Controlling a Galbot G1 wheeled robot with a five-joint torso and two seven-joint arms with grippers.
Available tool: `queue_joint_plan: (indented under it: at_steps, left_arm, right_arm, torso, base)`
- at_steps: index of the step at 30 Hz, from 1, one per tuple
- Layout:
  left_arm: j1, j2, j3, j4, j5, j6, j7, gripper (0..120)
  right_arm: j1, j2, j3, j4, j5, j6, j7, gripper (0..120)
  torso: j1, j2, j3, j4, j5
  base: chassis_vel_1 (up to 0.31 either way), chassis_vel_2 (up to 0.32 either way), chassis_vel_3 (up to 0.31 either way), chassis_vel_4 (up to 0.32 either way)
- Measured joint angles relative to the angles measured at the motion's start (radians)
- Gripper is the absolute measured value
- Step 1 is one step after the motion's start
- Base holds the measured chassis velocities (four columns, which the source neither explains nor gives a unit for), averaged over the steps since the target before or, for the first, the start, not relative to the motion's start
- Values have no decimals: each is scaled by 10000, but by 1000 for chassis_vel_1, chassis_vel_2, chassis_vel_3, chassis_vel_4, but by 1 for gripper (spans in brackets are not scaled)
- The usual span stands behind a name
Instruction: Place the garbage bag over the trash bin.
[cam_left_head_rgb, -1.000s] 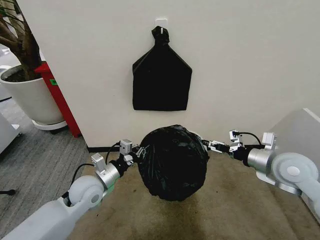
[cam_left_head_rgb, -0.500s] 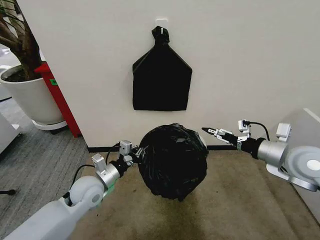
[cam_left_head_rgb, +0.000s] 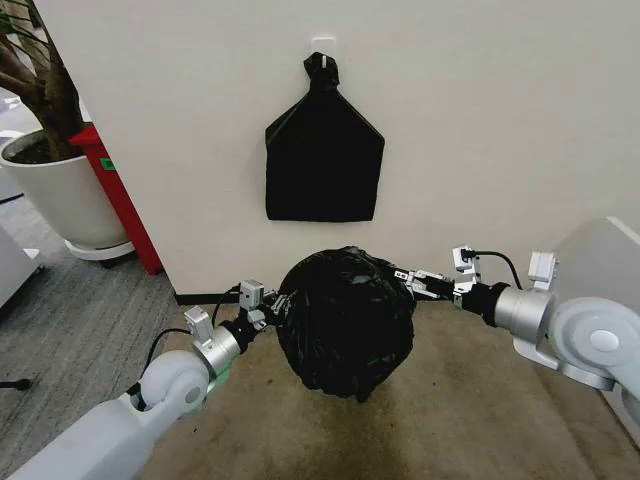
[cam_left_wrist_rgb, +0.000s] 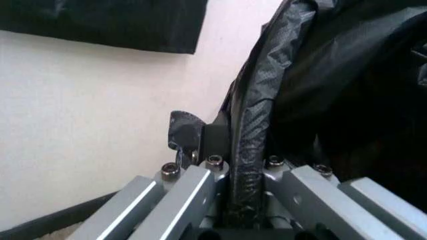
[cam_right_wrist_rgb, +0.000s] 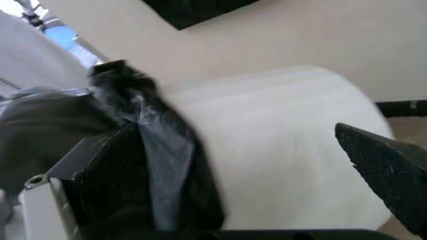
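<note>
The garbage bag, glossy crinkled black plastic, is draped over the trash bin on the floor against the wall. In the head view the bag hides the bin. My left gripper is at the bag's left side, shut on a fold of the bag that runs between its fingers. My right gripper is at the bag's upper right edge and stands open. In the right wrist view the trash bin's cream-white wall lies between the spread fingers, and bag film hangs on one finger.
A flat black house-shaped bundle hangs from a wall hook above the bin. A white plant pot and a red stand are at the left. A white cabinet is at the right. Brown carpet lies in front.
The right gripper had drawn away up and to the right of the bag, and has now come back to its upper right edge. The left gripper has kept its hold.
</note>
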Motion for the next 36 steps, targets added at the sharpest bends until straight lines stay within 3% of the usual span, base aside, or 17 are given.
queue_joint_plan:
  at_steps: [13, 22, 36]
  left_arm:
    - [256, 231, -52, -537, 77, -31, 303, 0]
    - [420, 259, -62, -831, 92, -26, 394, 0]
    - [301, -22, -154, -521, -1047, 309, -644, 0]
  right_arm:
    - [296, 40, -219, -1535, -720, 14, -530, 100]
    - [877, 145, -997, -2684, -1506, 306, -1538, 100]
    - [487, -104, -405, -1987, -907, 509, -1443, 100]
  torso:
    - [0, 0, 0, 0, 1]
    - [0, 0, 0, 1, 0]
    - [0, 0, 0, 0, -1]
  base:
    - [0, 0, 0, 0]
    - [0, 0, 0, 0]
    - [0, 0, 0, 0]
